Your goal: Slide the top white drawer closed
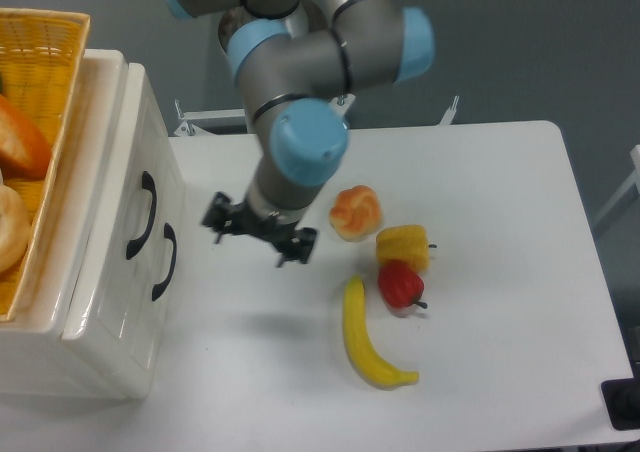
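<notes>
The top white drawer (128, 162) sits in the white cabinet at the left, its dark curved handle (143, 215) facing the table. Its front lies level with the lower drawer front, whose handle (165, 262) is just below and to the right. My gripper (258, 232) hangs over the table to the right of both handles, apart from them. It points down and stands open with nothing between its fingers.
A yellow woven basket (45, 47) with bread rests on top of the cabinet. On the table lie a bread roll (355, 212), a yellow corn piece (403, 247), a red pepper (401, 285) and a banana (368, 338).
</notes>
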Controlling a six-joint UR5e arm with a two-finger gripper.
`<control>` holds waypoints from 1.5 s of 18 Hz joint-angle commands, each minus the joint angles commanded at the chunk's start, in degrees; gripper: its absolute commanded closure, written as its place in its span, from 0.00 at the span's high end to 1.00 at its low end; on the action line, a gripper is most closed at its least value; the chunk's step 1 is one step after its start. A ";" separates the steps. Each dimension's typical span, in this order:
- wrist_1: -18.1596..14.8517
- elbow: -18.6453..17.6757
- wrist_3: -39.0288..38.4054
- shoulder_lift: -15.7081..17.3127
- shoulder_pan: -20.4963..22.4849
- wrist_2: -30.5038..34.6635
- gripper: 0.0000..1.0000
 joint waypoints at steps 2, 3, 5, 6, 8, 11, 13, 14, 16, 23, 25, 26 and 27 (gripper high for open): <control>-0.09 0.09 1.94 0.79 3.25 1.32 1.00; -0.17 0.09 2.91 1.23 4.83 2.20 1.00; -0.26 0.09 6.85 1.76 6.43 4.22 1.00; -0.26 0.00 10.18 2.72 6.95 5.62 1.00; -0.44 -0.26 17.48 3.87 8.18 7.91 1.00; -0.26 -1.41 21.11 5.97 10.29 8.62 1.00; -0.70 -2.10 22.07 7.64 11.61 9.23 1.00; -0.88 -3.41 23.12 8.87 13.01 9.93 1.00; -0.97 -5.27 27.42 11.33 15.82 10.03 1.00; -7.11 -5.80 42.09 15.29 25.31 9.85 1.00; -7.91 -5.80 45.79 15.91 27.60 9.41 1.00; -8.26 -5.80 47.55 16.26 28.92 8.80 1.00; -8.44 -5.80 49.48 16.44 30.06 8.01 1.00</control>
